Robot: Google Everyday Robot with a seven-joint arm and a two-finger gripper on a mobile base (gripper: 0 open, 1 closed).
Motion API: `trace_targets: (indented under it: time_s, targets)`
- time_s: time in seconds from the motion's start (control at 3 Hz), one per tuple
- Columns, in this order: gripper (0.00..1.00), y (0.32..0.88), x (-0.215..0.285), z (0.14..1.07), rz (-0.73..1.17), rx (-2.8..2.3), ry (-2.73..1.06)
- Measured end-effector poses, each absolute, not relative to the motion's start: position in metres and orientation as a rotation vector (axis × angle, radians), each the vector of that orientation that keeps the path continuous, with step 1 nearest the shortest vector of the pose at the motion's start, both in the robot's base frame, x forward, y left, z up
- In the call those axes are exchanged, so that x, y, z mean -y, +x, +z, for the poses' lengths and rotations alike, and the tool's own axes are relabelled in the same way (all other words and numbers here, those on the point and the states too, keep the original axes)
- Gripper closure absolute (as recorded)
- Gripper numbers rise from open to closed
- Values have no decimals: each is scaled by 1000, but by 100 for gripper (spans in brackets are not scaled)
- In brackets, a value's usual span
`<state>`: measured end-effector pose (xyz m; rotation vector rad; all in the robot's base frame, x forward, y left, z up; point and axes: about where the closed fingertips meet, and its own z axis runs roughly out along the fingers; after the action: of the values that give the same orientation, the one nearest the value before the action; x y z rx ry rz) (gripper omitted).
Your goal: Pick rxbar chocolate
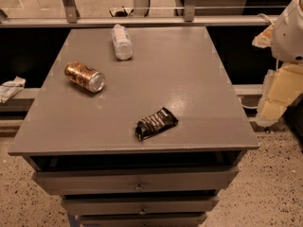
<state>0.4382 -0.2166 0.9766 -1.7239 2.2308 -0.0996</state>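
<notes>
Our gripper sits at the right edge of the frame, off beside the grey table, well apart from everything on it and touching nothing we can see; it is spread fully open. Nearest it, the rxbar chocolate lies flat near the table's front edge, lower centre of the frame, set at a slant. We judge it light and thin, with a crinkly, slick wrapper that may slip or buckle, so a pinch across its narrow width at mid-length looks best. Farther left a brown-gold can lies on its side; a clear bottle lies at upper centre.
</notes>
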Motion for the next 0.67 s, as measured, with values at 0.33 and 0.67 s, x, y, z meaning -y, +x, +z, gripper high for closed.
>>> trace_targets:
  time_s: [0.33,0.67]
  targets:
    - [0,438,217,977,-100,-2231,-1724]
    - [0,457,199,963,-1,-2217,-1673]
